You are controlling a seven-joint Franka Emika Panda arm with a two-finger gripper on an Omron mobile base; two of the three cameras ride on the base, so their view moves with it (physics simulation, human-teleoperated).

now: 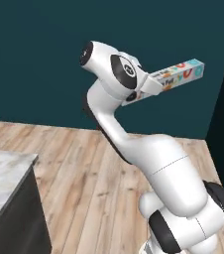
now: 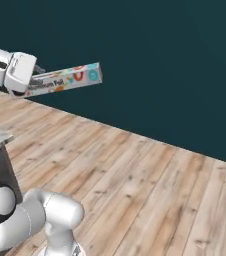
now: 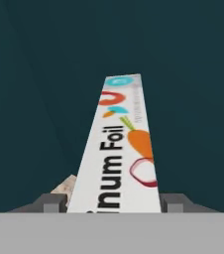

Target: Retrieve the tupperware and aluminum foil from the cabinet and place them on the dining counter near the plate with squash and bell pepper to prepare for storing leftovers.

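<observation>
The fingers (image 3: 113, 202) are clamped on one end of the long white carton of aluminum foil (image 2: 67, 79), its long axis jutting straight ahead; the marble-topped table (image 1: 0, 176) lies low, leftward.

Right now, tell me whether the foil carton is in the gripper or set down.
In the gripper: the aluminum foil juts out lengthwise, clamped at one end, high above the wooden floor.

Rendered home kitchen interior, pale wood-plank floor (image 2: 135, 170) running to a plain dark teal wall (image 1: 44, 64), corner of a white-grey marble-topped island counter (image 1: 5, 173) on a dark base — a printed aluminium foil carton (image 2: 67, 79) held aloft.
</observation>
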